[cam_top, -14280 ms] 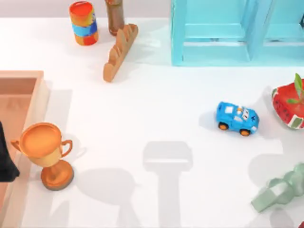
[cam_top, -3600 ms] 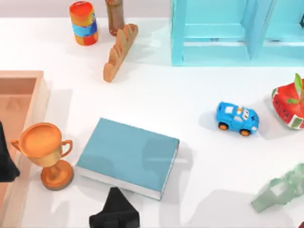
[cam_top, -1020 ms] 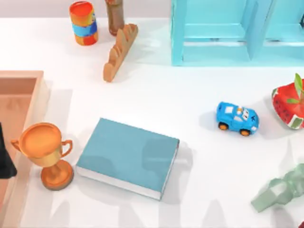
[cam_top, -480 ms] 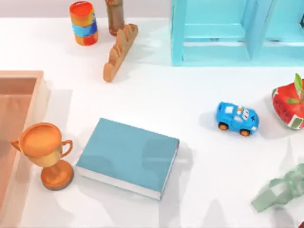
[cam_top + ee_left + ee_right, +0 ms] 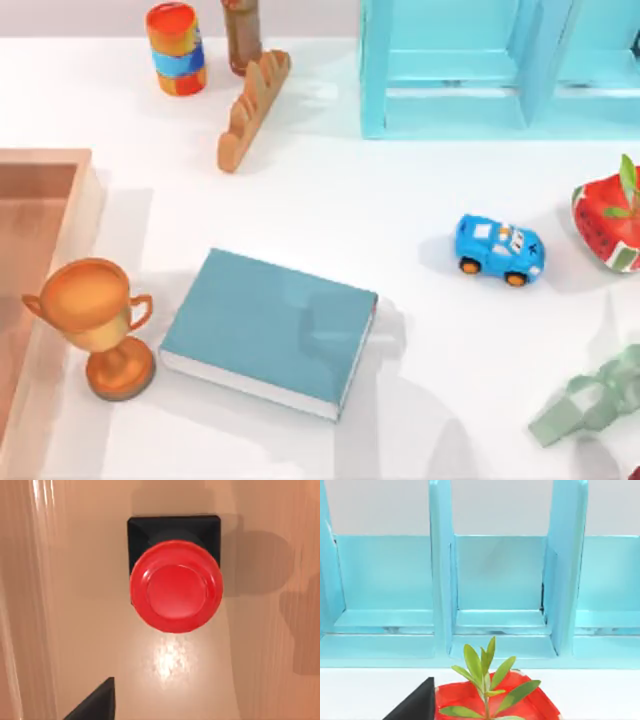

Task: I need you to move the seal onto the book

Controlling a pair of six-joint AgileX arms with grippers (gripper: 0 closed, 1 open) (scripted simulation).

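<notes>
Looking straight down from the left arm's wrist camera, the seal [image 5: 174, 577] sits upright on the pale wooden floor of a tray [image 5: 60, 605], red round knob on top of its black square base. One dark finger [image 5: 95, 705] of the left gripper pokes in at the lower left of that frame, well clear of the seal, touching nothing; whether that gripper is spread or closed I honestly can't tell.

In the top view, the book [image 5: 268, 331] lies flat in the lower middle of the frame, bare on top. A bronze trophy [image 5: 95, 320] stands just to its left, next to the tray at the left edge. The blue toy car [image 5: 499, 250] is off to the right, well apart from the book.

Over on the right arm's wrist camera there's a red pot with a green plant [image 5: 492, 692] in front of the light-blue shelf [image 5: 440, 580], plus one dark fingertip [image 5: 417, 705]. Same deal, can't tell how far open it is.
</notes>
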